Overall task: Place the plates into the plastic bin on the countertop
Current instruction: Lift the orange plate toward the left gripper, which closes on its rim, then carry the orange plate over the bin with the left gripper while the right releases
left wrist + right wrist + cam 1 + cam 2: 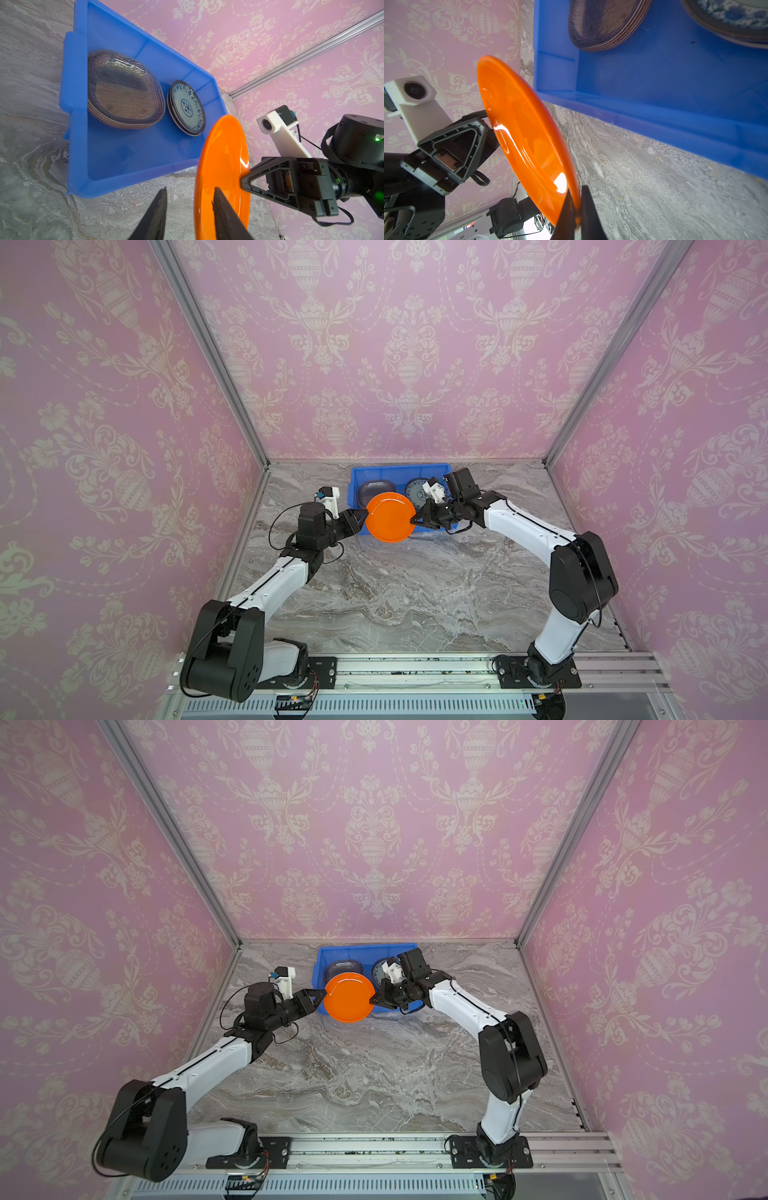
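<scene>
The orange plate (390,517) was clamped by the right gripper (415,517) over the bin (356,488), the left gripper (365,512) being spread apart astride the opposite rim.

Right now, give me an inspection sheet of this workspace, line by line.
Surface: marble countertop, carrying the blue bin at its back.
Job's things: orange plate held in the air over the bin's front edge. Inside the bin, a glass plate stack lies beside a floral plate topping a second stack.
Clutter: nothing seen.
Grippers: right claw shut on the orange plate's rim; left claw open, jaws straddling the opposite rim.
Cables: black loops at both wrists, clear of the plate.
Surroundings: pink patterned walls, aluminium rails.
</scene>
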{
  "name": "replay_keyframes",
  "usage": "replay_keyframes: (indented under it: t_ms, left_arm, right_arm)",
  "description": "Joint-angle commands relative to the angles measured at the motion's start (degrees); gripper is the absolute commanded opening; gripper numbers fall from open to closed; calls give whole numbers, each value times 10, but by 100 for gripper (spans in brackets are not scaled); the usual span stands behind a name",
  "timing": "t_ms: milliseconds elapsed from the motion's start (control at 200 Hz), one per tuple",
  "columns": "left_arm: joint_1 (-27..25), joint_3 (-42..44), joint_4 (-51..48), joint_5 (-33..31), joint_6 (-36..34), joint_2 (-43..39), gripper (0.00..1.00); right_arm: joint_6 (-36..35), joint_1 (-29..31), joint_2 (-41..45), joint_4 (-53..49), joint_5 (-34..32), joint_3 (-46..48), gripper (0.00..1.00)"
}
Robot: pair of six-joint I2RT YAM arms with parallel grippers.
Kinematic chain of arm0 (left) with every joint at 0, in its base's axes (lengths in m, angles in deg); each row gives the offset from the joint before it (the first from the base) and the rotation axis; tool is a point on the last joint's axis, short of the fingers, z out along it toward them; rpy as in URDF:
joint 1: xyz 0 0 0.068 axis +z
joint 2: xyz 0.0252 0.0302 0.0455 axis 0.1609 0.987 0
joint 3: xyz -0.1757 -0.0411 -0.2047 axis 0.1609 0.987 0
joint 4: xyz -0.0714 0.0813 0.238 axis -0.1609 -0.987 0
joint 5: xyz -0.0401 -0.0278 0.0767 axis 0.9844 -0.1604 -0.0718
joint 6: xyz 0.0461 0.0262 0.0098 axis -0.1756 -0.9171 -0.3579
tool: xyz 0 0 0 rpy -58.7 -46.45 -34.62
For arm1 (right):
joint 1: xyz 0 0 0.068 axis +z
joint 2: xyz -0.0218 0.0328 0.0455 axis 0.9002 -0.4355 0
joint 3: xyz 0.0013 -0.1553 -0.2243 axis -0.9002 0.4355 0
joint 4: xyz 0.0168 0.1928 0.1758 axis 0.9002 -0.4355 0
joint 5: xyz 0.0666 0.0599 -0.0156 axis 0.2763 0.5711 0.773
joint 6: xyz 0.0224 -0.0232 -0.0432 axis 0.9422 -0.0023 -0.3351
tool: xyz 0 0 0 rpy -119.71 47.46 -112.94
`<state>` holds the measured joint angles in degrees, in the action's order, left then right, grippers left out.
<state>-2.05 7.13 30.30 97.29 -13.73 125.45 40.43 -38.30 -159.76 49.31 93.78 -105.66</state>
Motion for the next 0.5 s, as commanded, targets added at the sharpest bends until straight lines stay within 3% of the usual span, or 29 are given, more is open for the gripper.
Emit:
replay_keyframes:
  t_ms: [0,495]
  left_arm:
    - [4,-16,24,19,11,6,36]
    - [4,-23,43,33,23,33,22]
  right_arm:
    - [9,-3,17,8,18,0,0]
    - [17,-3,6,21,27,-9,0]
